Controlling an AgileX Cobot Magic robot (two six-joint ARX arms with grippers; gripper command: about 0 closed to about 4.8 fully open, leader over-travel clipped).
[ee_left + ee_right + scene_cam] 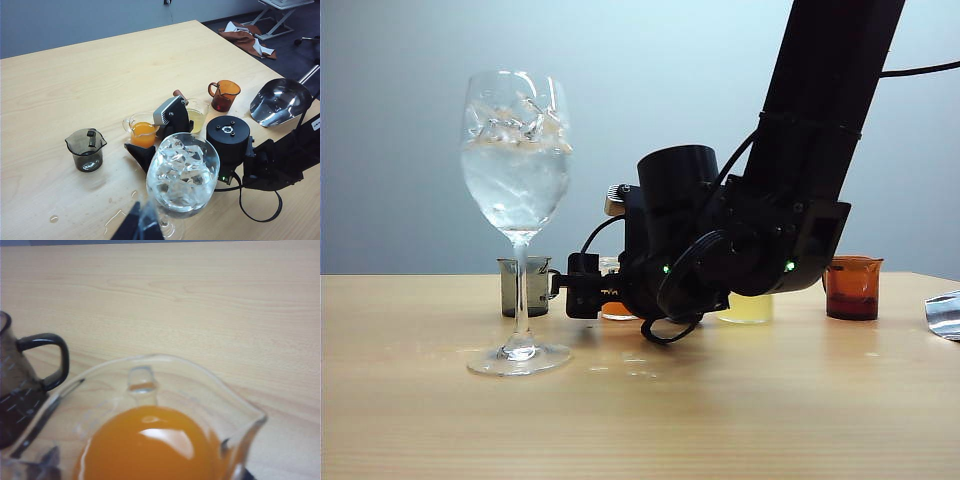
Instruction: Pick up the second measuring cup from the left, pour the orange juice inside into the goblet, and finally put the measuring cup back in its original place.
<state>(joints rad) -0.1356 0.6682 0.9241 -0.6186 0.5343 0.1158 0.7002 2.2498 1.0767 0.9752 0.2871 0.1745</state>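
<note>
The right gripper sits low on the table in the middle of the exterior view, its fingers spread wide on either side of the second measuring cup — whether they touch it I cannot tell. The cup stands on the table, the orange juice filling it about halfway. Left of it in the exterior view stands the smoky grey cup; to the right a cup of pale yellow liquid, then a reddish-brown cup. The goblet, loaded with ice, stands at the left front. The left gripper shows only as a dark sliver at the bottom edge of its own view — fingers unreadable.
</note>
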